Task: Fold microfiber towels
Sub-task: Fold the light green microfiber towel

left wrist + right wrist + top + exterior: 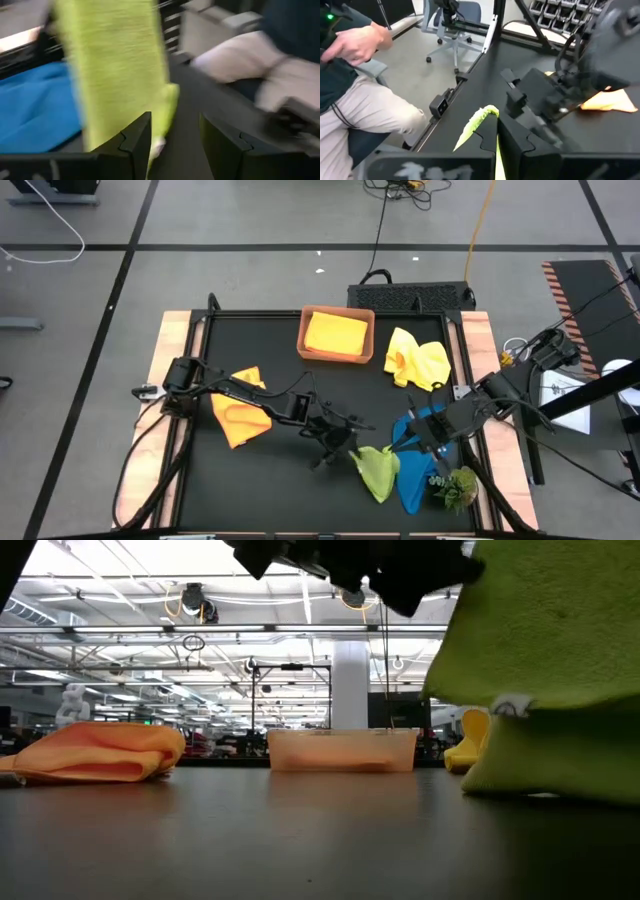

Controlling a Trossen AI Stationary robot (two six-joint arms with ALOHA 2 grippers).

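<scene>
Near the table's (250,480) front edge, right gripper (405,448) pinches the green towel (378,470); left gripper (345,442), jaws spread, should grab its free corner squarely.

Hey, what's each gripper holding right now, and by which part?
The right gripper pinches the lime green towel by a thin edge. The left gripper stands open beside the same towel, gripping nothing.

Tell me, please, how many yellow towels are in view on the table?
2. One yellow towel lies folded in the brown tray at the table's far edge; the other lies crumpled just right of the tray. None seems hidden.
</scene>
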